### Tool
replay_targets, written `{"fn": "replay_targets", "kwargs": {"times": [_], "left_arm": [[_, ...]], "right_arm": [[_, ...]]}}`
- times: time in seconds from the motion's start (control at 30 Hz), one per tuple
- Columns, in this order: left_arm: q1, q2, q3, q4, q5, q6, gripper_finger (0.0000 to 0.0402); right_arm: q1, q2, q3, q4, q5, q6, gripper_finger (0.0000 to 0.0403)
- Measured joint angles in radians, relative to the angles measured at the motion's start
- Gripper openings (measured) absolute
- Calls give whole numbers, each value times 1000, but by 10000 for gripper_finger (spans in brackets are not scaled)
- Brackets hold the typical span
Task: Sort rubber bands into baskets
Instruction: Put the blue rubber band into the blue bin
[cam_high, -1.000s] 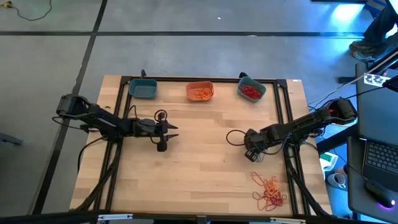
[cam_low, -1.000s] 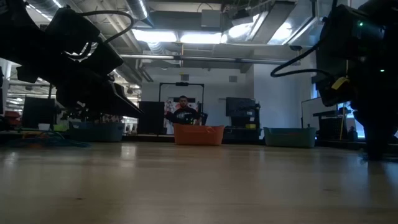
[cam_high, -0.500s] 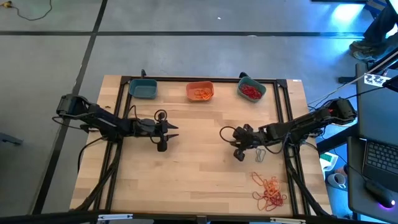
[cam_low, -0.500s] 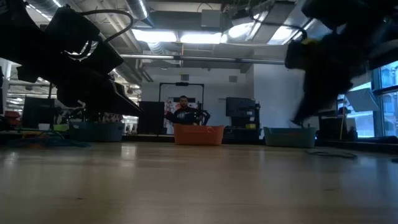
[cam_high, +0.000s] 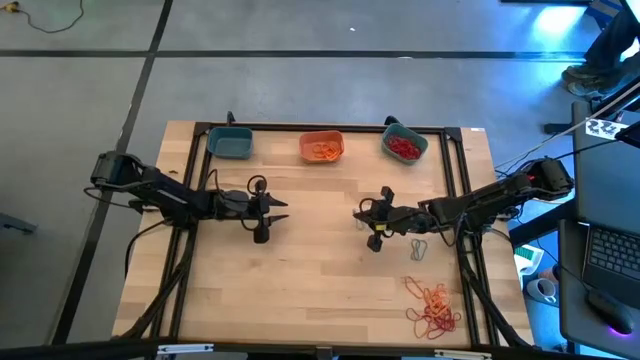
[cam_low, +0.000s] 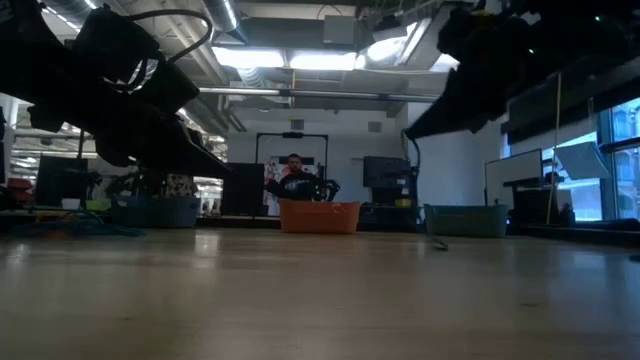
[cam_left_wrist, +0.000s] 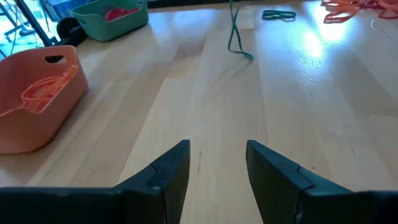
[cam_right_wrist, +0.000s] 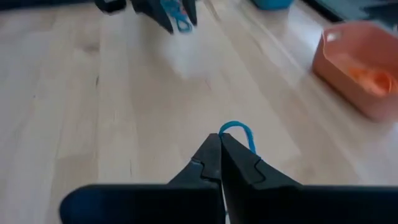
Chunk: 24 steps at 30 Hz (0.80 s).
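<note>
Left gripper (cam_high: 268, 211) sits idle over the table's left half, jaws apart, nothing between them, pointing toward 3 o'clock. At the far edge, 3 baskets in a row: teal basket (cam_high: 230, 143) at 11 o'clock looks empty, orange basket (cam_high: 322, 147) at 12 holds orange bands, second teal basket (cam_high: 404, 144) at 1 o'clock holds red bands. Right gripper (cam_high: 372, 214) is just right of table centre, jaws pinched together on a thin teal rubber band (cam_right_wrist: 237, 131), its loop poking out past the tips. 1 more teal band (cam_high: 419, 247) lies on the wood at about 4 o'clock of that gripper; the orange and red pile (cam_high: 433, 308) is at 5 o'clock near the front right corner, well apart from the baskets. Step in hand: carrying a teal band, likely headed for the empty teal basket at 11 o'clock. Next move probably brings the two grippers together at mid-table, to hand the band to the left gripper. Surface: pale wooden table (cam_high: 320, 300) with a black frame. Room: grey concrete floor, a laptop at far right, and a person (cam_low: 293, 176) visible behind the orange basket in the low view.
</note>
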Motion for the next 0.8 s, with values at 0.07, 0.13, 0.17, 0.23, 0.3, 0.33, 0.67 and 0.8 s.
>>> {"fn": "replay_targets", "kwargs": {"times": [0.07,0.13,0.17,0.23,0.3,0.33,0.67,0.8], "left_arm": [[0,0,1,-1,0,0,155],[0,0,11,-3,14,-1,155],[0,0,19,-3,24,0,155],[0,0,39,-8,43,1,155],[-2,0,55,-8,52,-3,155],[-3,0,61,-8,53,-3,155],[1,65,170,2,62,39,155],[-9,154,238,-1,68,48,155]], "right_arm": [[0,15,0,46,3,-49,3],[0,42,0,100,2,-91,3],[0,56,0,122,2,-109,3],[0,91,0,172,-2,-145,3],[0,125,0,209,-5,-170,3],[0,143,0,231,-5,-188,3],[-7,285,0,508,-9,-360,3],[-16,302,0,517,-42,-359,3]]}}
